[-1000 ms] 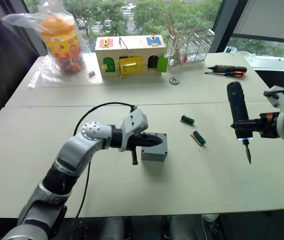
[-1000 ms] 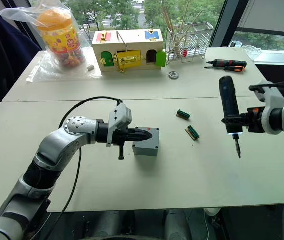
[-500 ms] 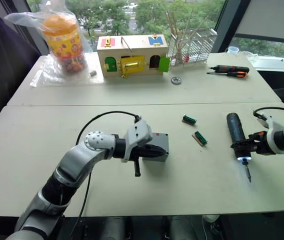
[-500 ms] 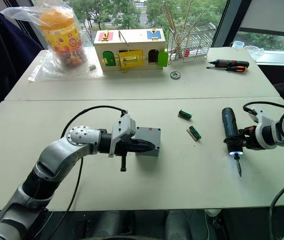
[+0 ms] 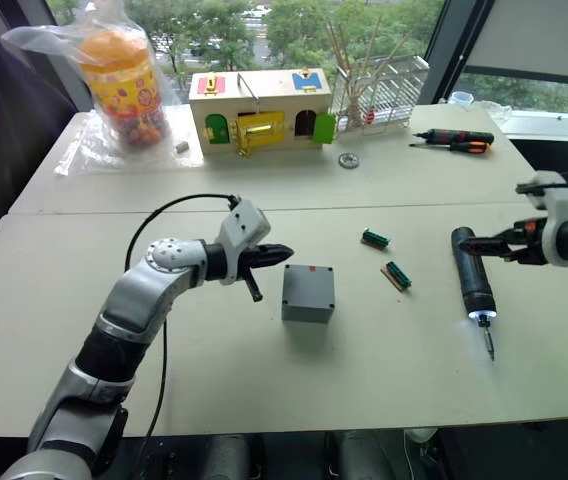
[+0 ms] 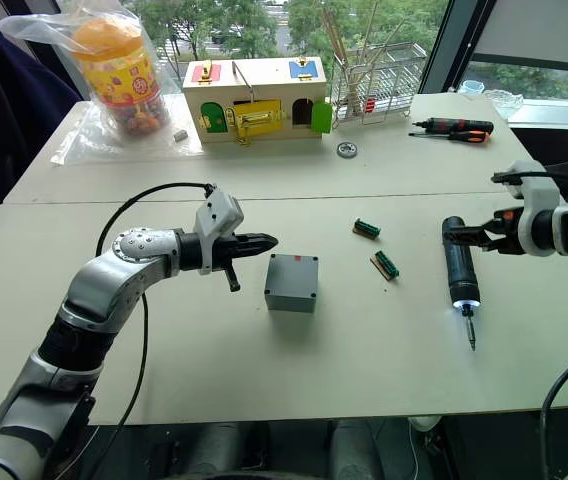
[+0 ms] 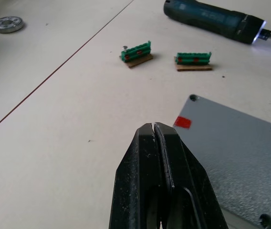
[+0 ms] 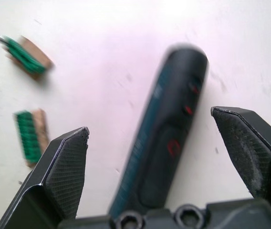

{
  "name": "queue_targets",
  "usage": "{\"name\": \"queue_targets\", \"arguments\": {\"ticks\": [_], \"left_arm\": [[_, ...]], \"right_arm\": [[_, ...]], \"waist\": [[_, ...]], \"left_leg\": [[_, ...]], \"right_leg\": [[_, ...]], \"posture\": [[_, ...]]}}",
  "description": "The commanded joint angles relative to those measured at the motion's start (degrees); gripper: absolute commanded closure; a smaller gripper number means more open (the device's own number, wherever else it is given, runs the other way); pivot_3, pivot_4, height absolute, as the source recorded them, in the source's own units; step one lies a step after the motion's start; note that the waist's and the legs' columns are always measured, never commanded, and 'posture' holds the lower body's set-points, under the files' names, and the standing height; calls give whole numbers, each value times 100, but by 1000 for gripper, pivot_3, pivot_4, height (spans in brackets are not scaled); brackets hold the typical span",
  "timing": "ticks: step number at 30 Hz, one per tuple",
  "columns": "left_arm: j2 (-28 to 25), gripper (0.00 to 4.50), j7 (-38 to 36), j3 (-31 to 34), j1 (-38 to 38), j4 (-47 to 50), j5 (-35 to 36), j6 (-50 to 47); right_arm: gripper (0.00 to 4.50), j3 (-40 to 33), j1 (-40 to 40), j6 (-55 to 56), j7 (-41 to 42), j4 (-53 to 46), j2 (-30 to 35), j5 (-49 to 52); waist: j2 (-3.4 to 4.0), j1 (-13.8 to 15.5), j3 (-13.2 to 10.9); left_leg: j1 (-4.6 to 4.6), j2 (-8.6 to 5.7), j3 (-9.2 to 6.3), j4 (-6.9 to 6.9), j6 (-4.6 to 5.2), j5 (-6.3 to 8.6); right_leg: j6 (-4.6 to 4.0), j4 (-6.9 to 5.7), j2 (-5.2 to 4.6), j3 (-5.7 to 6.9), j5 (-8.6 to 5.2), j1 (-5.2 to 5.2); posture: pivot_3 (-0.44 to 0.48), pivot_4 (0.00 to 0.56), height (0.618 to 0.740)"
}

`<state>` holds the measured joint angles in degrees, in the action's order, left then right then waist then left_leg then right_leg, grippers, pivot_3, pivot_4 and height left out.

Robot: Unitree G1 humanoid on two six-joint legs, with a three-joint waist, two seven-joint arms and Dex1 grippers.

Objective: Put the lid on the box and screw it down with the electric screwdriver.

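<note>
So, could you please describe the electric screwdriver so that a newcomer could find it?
On the near table, look right of the grey box. The electric screwdriver lies flat there, thick and black with a lit tip, unlike the thin orange-handled screwdrivers on the far table.

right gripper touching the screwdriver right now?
Apart. Right wrist view: the electric screwdriver lies on the table between the right gripper's spread fingers, bare tabletop showing on both sides.

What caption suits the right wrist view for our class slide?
Open right gripper straddling the electric screwdriver lying on the table.
</note>
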<state>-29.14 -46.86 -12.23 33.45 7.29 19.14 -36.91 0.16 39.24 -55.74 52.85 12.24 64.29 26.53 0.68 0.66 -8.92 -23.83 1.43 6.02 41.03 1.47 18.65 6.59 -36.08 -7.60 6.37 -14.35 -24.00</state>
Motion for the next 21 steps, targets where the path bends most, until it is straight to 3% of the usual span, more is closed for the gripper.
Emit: {"name": "queue_targets", "arguments": {"ticks": [1, 3, 6, 13, 21], "left_arm": [[-349, 4500, -456, -158, 84, -166, -273, 330], [-543, 4500, -746, -385, 69, -182, -390, 371], [-650, 4500, -1002, -493, 32, -206, -413, 360], [-535, 4500, -1240, -897, 101, -196, -600, 248], [-203, 4500, -1475, -1208, 514, -604, -888, 578]], "right_arm": [[84, -34, -1027, 166, 702, -2361, 258, 516], [84, 31, -1451, -92, 671, -3274, 127, 809], [84, 114, -1688, -205, 319, -3845, -371, 969], [84, 592, -1999, -202, -373, -4124, -1482, 863], [84, 858, -1949, -628, -678, -4337, -2023, 1091]], "waist": [[-9, 22, -3], [-14, 29, -6], [-17, 14, -8], [-22, 12, -9], [-22, 20, -9]], "left_leg": [[-3, 1, -1, -2, -3, -2], [-2, 3, -3, 2, -7, -4], [3, -3, -15, 24, -4, -2], [8, -3, -23, 14, -2, -1], [10, -4, -20, 20, -1, -1]], "right_leg": [[0, 0, 1, 5, 0, 1], [-1, 0, 1, 19, 0, 15], [1, 3, -11, 14, 1, 27], [0, -1, -6, 16, 0, 31], [0, -1, -6, 16, 0, 32]], "posture": [[0, 150, 711], [0, 150, 711], [0, 150, 711], [0, 150, 711], [0, 150, 711]]}}
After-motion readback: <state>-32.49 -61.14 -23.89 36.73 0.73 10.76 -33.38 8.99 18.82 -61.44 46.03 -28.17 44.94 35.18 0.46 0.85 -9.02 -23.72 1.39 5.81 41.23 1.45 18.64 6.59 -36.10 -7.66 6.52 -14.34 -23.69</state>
